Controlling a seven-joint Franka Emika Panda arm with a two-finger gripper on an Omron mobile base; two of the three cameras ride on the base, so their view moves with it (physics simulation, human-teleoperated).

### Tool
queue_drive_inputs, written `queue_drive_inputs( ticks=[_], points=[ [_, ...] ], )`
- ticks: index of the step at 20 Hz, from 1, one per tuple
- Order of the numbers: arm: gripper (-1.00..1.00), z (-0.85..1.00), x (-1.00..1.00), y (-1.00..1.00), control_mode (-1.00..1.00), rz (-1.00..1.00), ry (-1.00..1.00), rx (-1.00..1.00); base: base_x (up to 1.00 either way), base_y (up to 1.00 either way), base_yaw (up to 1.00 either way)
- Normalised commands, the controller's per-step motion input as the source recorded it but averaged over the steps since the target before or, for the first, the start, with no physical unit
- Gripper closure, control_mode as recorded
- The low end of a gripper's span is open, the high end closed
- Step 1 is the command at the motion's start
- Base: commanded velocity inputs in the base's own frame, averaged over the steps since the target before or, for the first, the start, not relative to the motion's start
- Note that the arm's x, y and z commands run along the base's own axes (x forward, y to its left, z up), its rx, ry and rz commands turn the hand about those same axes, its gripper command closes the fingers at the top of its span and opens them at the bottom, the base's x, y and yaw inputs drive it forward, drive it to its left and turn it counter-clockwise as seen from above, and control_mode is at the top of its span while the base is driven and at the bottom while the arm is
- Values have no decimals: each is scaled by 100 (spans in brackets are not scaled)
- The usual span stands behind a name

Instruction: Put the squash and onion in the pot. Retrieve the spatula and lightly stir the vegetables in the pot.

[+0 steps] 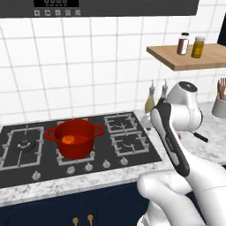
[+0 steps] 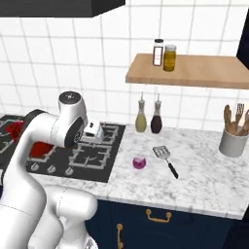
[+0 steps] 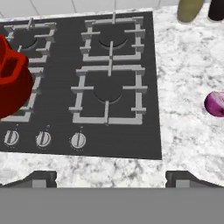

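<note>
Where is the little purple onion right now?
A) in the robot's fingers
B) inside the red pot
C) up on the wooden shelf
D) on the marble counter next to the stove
D: the onion lies on the marble counter, between the stove and the spatula, while the squash is in the pot.

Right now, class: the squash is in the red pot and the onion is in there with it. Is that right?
Not quite. The squash is in the pot, but the onion lies on the marble counter beside the spatula, as the right base view shows.
</note>
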Motion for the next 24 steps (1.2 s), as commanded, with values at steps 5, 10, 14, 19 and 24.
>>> queue_drive_inputs(
  ticks=[5, 10, 14, 19, 24],
  points=[
    [-100, -15, 1, -62, -100, -13, 11, 0, 0, 0, 0],
    [-100, -47, 6, -67, -100, -27, 21, 0, 0, 0, 0],
    [-100, -47, 16, -51, -100, -14, 3, -5, 0, 0, 0],
    [-100, -14, 20, -17, -100, -1, 4, 0, 0, 0, 0],
    [-100, -21, 22, -14, -100, 4, 12, -12, 0, 0, 0]
  ],
)
